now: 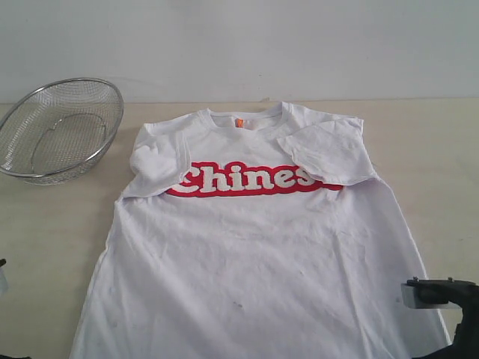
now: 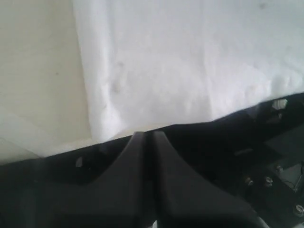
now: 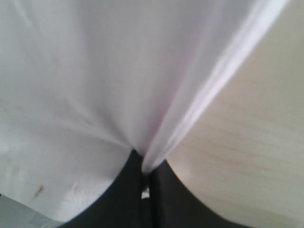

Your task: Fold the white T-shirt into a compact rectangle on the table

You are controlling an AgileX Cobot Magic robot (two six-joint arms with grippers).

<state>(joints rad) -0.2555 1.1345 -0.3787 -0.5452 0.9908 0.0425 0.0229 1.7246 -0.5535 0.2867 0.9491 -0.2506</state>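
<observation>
White T-shirt (image 1: 254, 254) lies front-up and spread flat on the table (image 1: 52, 224), collar at the far side, hem at the near edge of the exterior view. Both sleeves are folded inward over the chest; the one on the right of that view (image 1: 329, 153) covers the end of the red-outlined lettering (image 1: 247, 179). Orange neck tag (image 1: 239, 123) shows inside the collar. Fabric is wrinkled, with a few small marks low on the front.

Right hand (image 3: 146, 164): closed, pinching a fold of the shirt at its seamed edge, near the hem corner; cloth is drawn into the closed fingers.

Left hand (image 2: 146, 134): fingers closed together at the other hem corner; whether any cloth is caught between them cannot be told.

Wire-mesh bowl (image 1: 60, 131) sits on the table, far left, apart from the shirt.
</observation>
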